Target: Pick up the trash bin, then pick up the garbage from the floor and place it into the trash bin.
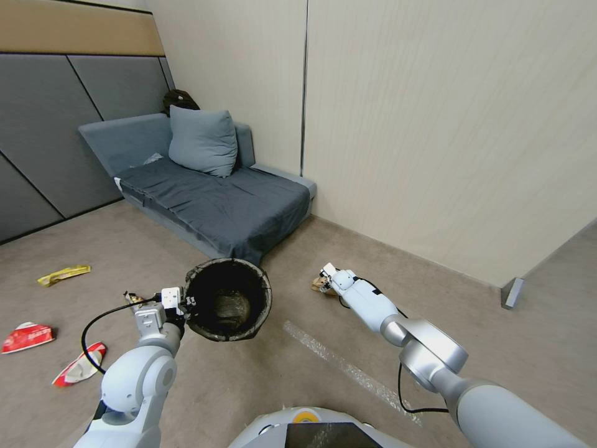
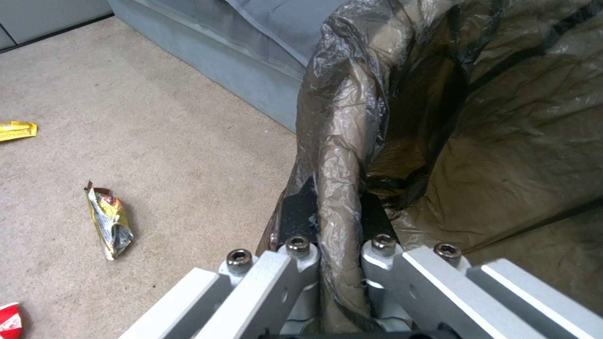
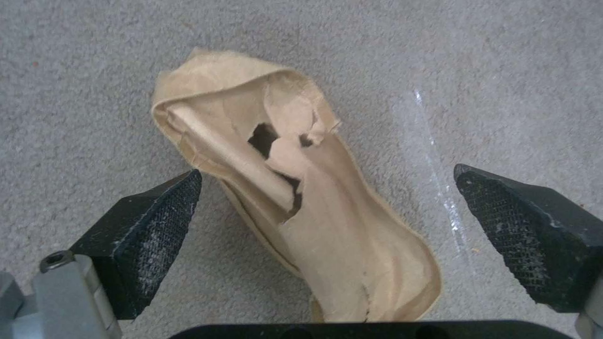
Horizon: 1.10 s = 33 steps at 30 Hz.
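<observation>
Trash bin (image 1: 229, 300) hangs near-left, my left gripper (image 2: 336, 221) clamped on its bagged rim; right gripper (image 3: 327, 216), jaws spread around the tan torn wrapper (image 3: 295, 197) on the carpet (image 3: 94, 70), should descend squarely before I close

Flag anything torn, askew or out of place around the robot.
The tan paper scrap between the open right gripper fingers is ripped, with a hole through its middle. Wrappers lie loose on the carpet: yellow, red-and-white. The trash bin hangs tilted from the left gripper, pinched at its rim.
</observation>
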Motion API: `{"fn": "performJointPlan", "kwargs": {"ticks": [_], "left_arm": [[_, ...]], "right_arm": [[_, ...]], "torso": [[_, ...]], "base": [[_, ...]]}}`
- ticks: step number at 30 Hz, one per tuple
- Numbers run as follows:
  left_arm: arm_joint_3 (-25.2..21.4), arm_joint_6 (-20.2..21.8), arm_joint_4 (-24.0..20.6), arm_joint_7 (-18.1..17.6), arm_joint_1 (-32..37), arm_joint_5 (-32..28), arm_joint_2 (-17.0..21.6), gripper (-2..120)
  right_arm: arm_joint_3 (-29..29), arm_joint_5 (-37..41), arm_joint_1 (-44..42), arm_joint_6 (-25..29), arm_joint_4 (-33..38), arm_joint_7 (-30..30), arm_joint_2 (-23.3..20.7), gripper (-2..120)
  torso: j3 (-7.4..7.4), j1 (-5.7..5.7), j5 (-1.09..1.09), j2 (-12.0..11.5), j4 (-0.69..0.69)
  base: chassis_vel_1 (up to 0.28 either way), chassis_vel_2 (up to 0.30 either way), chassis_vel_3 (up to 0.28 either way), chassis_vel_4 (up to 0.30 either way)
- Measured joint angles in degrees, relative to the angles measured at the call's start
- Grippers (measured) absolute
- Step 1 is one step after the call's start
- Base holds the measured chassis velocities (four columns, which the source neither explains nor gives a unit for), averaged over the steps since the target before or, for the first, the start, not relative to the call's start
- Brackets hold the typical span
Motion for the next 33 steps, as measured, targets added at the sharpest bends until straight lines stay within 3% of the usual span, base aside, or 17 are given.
{"fn": "performJointPlan", "kwargs": {"ticks": [25,33], "left_arm": [[0.0,-0.2,0.6,0.4,0.3,1.2,-0.3,0],[0.0,-0.5,0.6,0.4,0.2,1.5,-0.6,0]], "right_arm": [[2.1,-3.8,1.5,5.0,-8.8,-1.4,3.1,100],[3.3,-5.3,1.0,5.4,-8.8,-1.7,3.3,100]], "torso": [[0.00,0.00,0.00,0.0,0.00],[0.00,0.00,0.01,0.0,0.00]], "base": [[0.000,0.000,0.000,0.000],[0.000,0.000,0.000,0.000]]}}
